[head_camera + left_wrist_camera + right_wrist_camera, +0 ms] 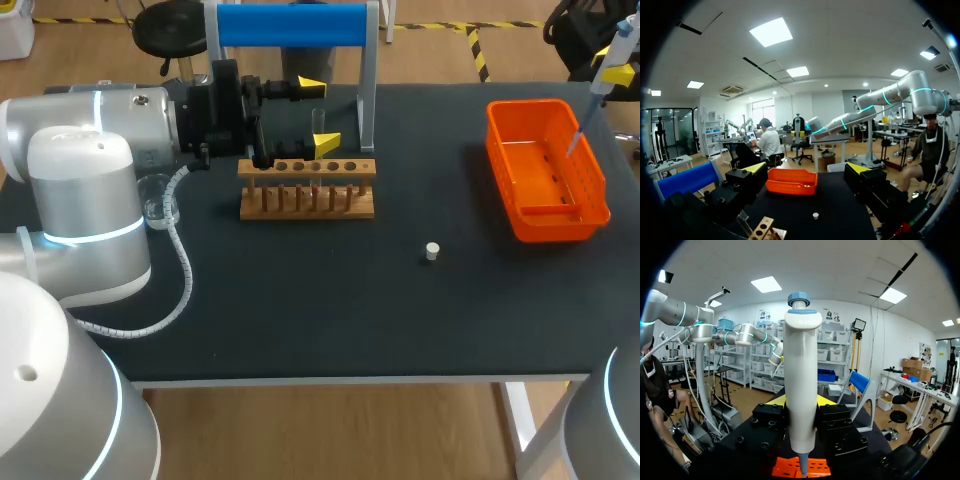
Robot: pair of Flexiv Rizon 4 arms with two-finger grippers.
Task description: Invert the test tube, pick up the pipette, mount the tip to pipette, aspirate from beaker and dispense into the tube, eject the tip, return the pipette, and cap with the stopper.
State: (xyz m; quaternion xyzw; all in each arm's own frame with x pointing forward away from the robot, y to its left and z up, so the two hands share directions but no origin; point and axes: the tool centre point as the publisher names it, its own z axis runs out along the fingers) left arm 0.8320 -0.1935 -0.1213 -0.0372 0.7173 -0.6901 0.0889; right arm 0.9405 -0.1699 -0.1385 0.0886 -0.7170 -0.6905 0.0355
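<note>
Pipette (801, 380) hangs over orange basket (548, 222), stopper (432, 251) between it and rack (310, 212).

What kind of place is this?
Probably a robotics lab bench set up for liquid handling: a wooden test-tube rack, a pipette in the right gripper, and a small white stopper on the black table.

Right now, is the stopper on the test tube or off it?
Off. The stopper lies alone on the table, apart from the wooden rack.
</note>
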